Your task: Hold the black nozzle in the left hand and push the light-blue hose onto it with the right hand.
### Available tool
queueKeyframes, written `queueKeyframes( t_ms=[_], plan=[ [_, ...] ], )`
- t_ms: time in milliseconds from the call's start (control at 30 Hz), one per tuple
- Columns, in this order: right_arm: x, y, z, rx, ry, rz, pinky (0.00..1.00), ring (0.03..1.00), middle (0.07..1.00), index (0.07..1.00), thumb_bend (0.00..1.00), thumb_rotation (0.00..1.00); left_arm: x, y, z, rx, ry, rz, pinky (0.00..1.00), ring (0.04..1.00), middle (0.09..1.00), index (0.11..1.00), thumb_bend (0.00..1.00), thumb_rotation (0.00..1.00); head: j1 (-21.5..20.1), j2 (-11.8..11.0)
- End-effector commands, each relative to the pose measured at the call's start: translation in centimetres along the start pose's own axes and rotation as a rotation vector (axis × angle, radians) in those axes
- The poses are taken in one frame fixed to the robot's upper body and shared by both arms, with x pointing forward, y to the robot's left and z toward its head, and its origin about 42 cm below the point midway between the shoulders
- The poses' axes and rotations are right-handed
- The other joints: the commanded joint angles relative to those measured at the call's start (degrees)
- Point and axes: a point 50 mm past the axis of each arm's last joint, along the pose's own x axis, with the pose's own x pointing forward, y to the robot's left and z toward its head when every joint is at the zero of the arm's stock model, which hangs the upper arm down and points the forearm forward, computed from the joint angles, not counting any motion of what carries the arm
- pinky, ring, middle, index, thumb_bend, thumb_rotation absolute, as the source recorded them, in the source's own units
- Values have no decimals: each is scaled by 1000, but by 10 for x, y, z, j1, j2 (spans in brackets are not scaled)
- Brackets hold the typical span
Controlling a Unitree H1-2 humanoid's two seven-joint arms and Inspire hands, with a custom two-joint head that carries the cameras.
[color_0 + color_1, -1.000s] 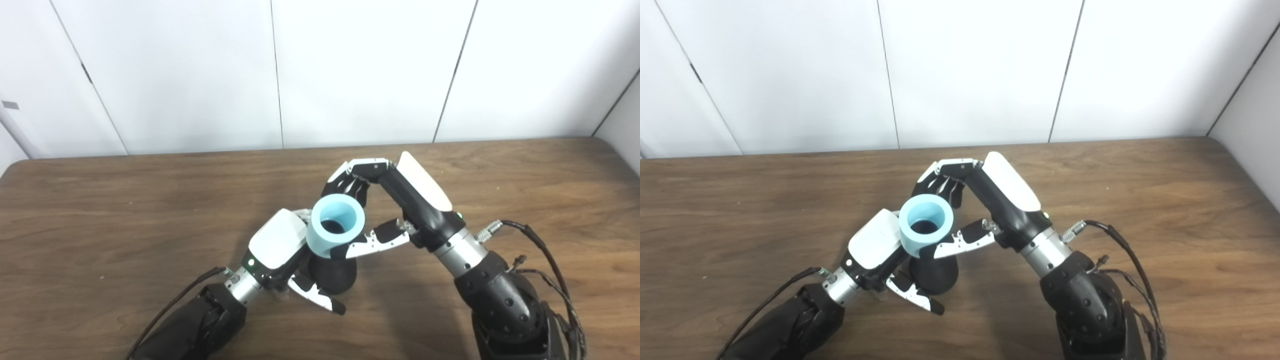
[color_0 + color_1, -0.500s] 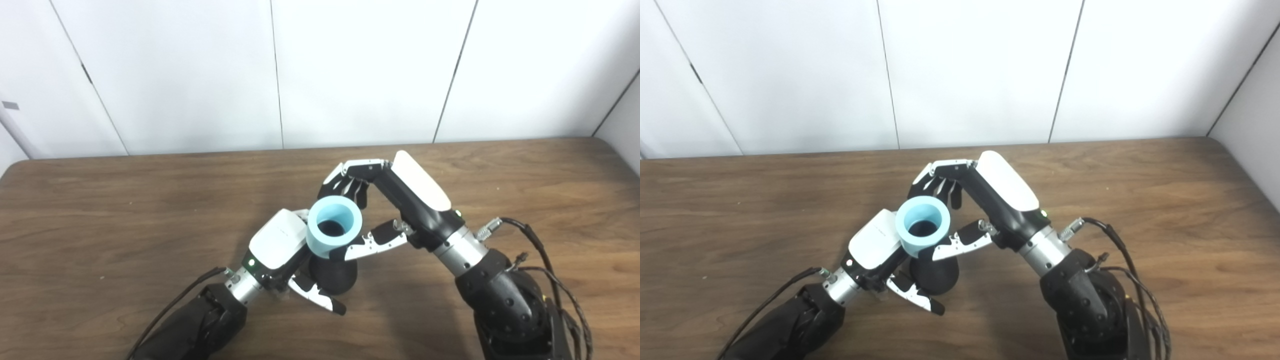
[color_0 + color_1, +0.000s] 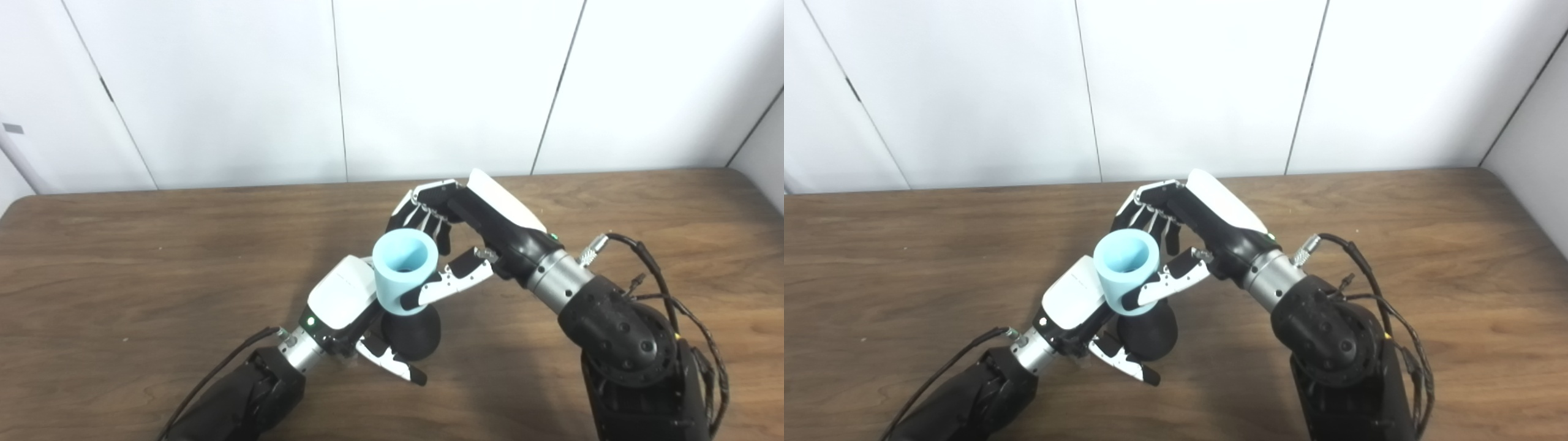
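Note:
The light-blue hose (image 3: pixel 403 271) is a short, wide tube standing mouth up above the table's middle. My right hand (image 3: pixel 465 239) is shut on it, thumb across its front and fingers behind it. Its lower end meets the black nozzle (image 3: pixel 411 334), a rounded flared piece directly below it. My left hand (image 3: pixel 352 309) is shut on the nozzle, white back facing up and thumb stretched under the nozzle's base. Where hose and nozzle join is hidden by the right thumb.
The brown wooden table (image 3: pixel 122 257) fills the view, with white wall panels (image 3: pixel 429 86) behind its far edge. Loose cables (image 3: pixel 667 288) hang off my right forearm at the right.
My right hand has lifted and tilted, drawing the hose a little up and to the left over the nozzle. The right forearm swung higher. My left hand has barely moved.

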Motion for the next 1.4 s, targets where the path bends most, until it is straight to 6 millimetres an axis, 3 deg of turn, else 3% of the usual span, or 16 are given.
queueKeyframes(
  t_ms=[0,567,1367],
  plan=[
    [1,-25,31,-57,-115,-94,262,391,477,531,513,0,-92,-129,95,-375,186,-171,595,453,469,510,503,0,-1,1],
    [-9,-17,26,-97,-168,-96,264,391,474,526,514,0,-93,-127,94,-375,187,-173,600,450,467,514,503,0,1,2],
    [-11,1,-6,-166,-156,-121,323,406,464,514,517,0,-96,-125,96,-375,186,-167,596,447,470,513,503,0,4,5]
  ],
)
